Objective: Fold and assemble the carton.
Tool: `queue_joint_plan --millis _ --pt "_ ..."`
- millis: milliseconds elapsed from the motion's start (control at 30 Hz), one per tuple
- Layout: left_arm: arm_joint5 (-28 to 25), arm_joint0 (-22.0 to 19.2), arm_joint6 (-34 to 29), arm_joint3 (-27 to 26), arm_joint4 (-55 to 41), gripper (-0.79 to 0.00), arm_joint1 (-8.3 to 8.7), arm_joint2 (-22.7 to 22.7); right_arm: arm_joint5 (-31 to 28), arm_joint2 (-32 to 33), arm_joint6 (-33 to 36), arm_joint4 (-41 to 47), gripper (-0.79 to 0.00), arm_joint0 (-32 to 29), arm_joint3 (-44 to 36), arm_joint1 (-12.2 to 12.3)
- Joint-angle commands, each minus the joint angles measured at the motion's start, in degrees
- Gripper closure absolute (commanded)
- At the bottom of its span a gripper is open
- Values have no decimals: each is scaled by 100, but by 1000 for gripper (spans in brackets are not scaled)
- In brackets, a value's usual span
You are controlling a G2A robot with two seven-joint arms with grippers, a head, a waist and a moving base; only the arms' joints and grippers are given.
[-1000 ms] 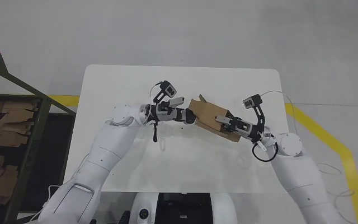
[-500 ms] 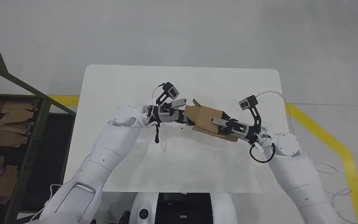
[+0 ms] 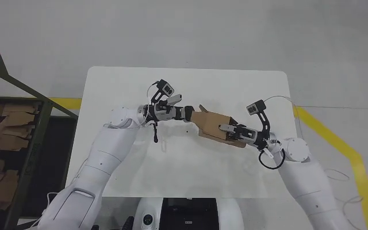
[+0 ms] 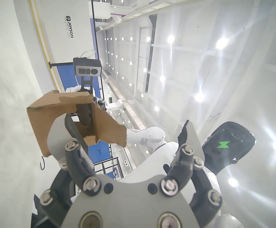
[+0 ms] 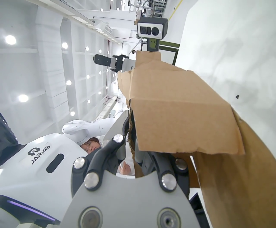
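Top view, brown carton [image 3: 211,123], end flaps open

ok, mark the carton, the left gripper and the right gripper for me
carton [image 3: 211,123], top view, on its brown upper panel.
left gripper [image 3: 191,114], top view, between the fingertips at one end of the carton.
right gripper [image 3: 231,129], top view, between the fingertips at the carton's other end.

Dark lettering with a small logo stands on a white wall panel [image 4: 70,20] far beyond the left gripper [image 4: 127,121].
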Motion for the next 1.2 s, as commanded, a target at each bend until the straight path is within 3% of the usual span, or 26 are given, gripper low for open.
queue_joint_plan --millis 0,433,767,1167 --pt "-9 5 33 6 43 -785 15 -52 7 -17 58 22 0 -30 -18 1" --pt "-65 63 257 -24 221 -785 78 -256 12 -218 532 71 0 -198 -280 6" --pt "65 -17 144 20 156 -785 -11 124 49 -429 312 79 0 14 -61 -56" --pt "124 136 56 -50 5 -785 16 28 34 -263 1 88 0 109 129 -50"
